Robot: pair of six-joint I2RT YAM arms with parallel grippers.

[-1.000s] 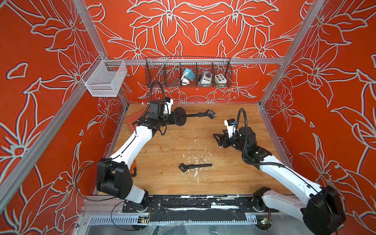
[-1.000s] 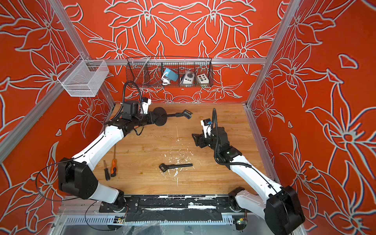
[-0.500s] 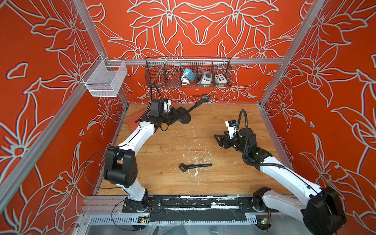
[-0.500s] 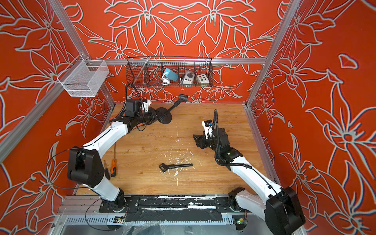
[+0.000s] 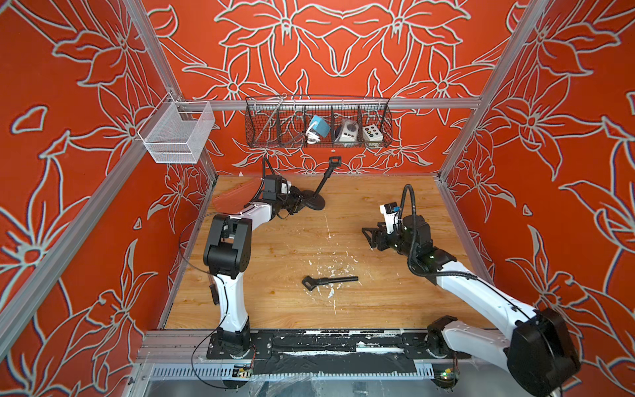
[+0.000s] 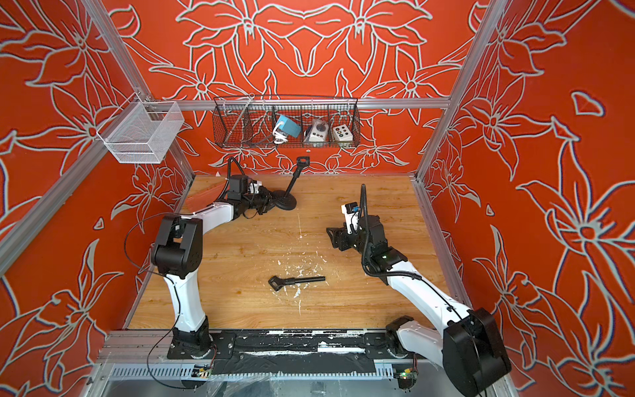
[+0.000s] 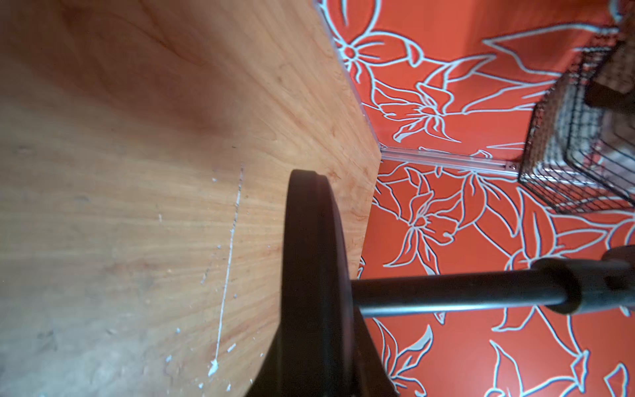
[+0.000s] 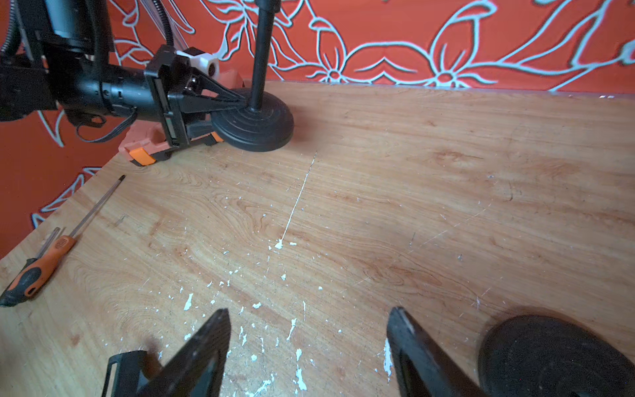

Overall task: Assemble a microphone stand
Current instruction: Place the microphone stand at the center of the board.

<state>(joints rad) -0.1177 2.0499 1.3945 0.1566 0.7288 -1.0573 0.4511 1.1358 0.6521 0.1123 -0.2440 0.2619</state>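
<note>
Left claw (image 5: 299, 203) clamped on the rim of the black round stand base (image 5: 314, 205), black pole (image 5: 323, 179) up, back-left of the wooden counter (image 5: 275, 247). Right claw (image 5: 368, 238) wide open, empty. My read: base-placing step. Next, right must fetch the black clip-ended rod (image 5: 330, 281) lying front-centre. Count: one poled base, one loose rod, one bare black disc (image 8: 549, 357) by right claw.

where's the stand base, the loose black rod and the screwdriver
stand base (image 5: 316, 203): in a top view, top of the round disc
loose black rod (image 5: 331, 280): in a top view, middle of the shaft
screwdriver (image 8: 48, 261): right wrist view, orange handle
</note>
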